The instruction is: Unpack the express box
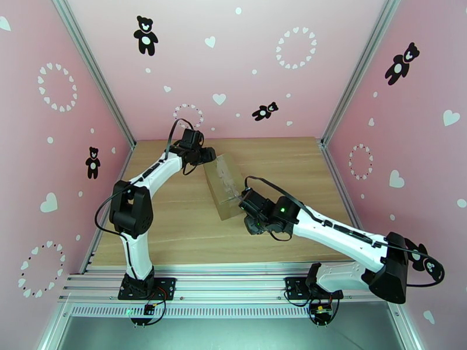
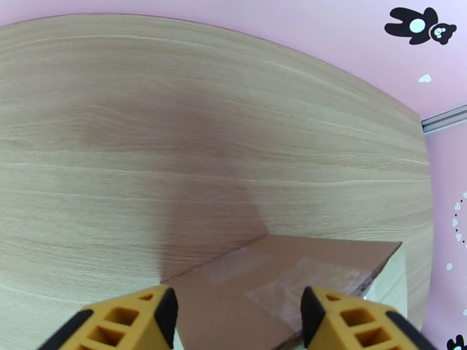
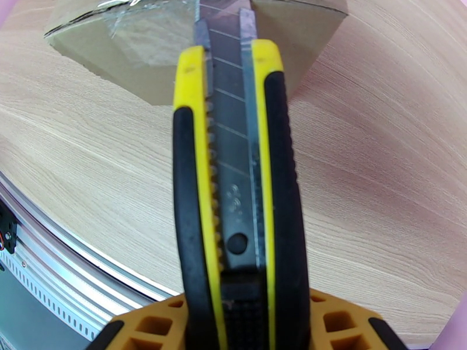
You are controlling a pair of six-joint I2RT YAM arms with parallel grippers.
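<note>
Express box (image 1: 223, 186) lies mid-table (image 1: 175, 228), long axis running from far left to near right, top taped shut. Nothing is unpacked yet.

Your left gripper (image 1: 205, 156) sits over the far-left end, fingers (image 2: 146, 316) spread with the carton's top between them. Judged purpose: bracing the box against the cut. Whether the pads touch cardboard, cannot tell.

Your right gripper (image 1: 251, 212) is at the near-right end, pinching a yellow-and-black utility knife (image 3: 233, 170) by its handle, blade out and aimed at the box's near edge where the clear tape (image 3: 140, 18) starts. Judged step: opening the seam cut.

View notes: top external gives you the layout, the two arms bracketing the box end to end. Right wrist adds the extended blade, its tip at the tape's edge, contact uncertain. Left wrist adds the tape strips across the top and the finger spacing
</note>
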